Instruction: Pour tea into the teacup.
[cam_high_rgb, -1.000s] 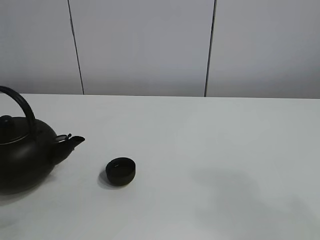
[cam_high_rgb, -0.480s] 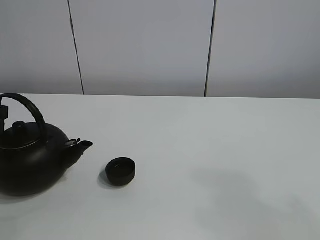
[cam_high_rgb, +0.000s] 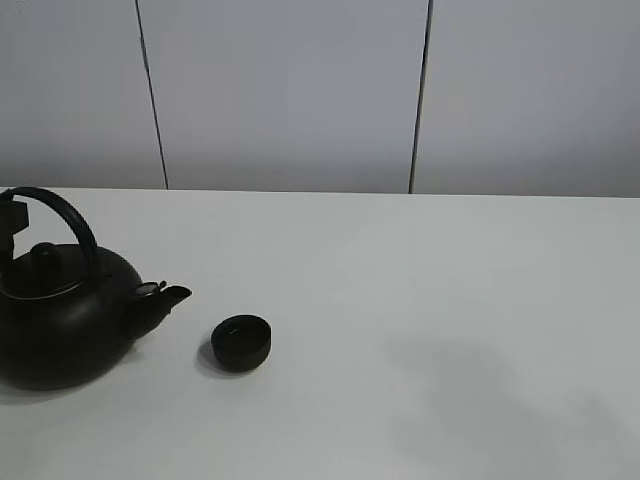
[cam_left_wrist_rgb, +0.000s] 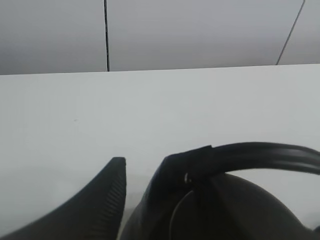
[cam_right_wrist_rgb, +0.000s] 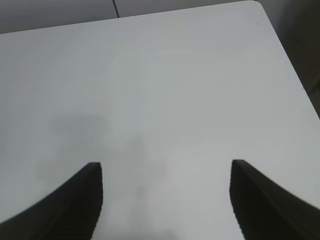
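Note:
The small black teacup (cam_high_rgb: 241, 342) stands on the white table, left of the middle. The large black kettle (cam_high_rgb: 55, 325) is to its left, with its spout (cam_high_rgb: 168, 296) pointing at the cup and ending a little short of it. My left gripper (cam_high_rgb: 12, 215) shows only at the left edge, on the kettle's arched handle (cam_high_rgb: 70, 215). In the left wrist view the gripper (cam_left_wrist_rgb: 144, 161) has its fingers apart and the handle (cam_left_wrist_rgb: 260, 152) runs out from one finger above the kettle's body (cam_left_wrist_rgb: 240, 210). My right gripper (cam_right_wrist_rgb: 166, 164) is open and empty above bare table.
The white table (cam_high_rgb: 420, 300) stretches to the right of the cup, with a grey panelled wall (cam_high_rgb: 300, 90) behind it. The right wrist view shows the table's rounded corner (cam_right_wrist_rgb: 257, 5) and its edge.
The kettle has moved right, towards the teacup, and its spout is now closer to the cup. The left gripper's tip has come into view on the handle. The teacup has not moved.

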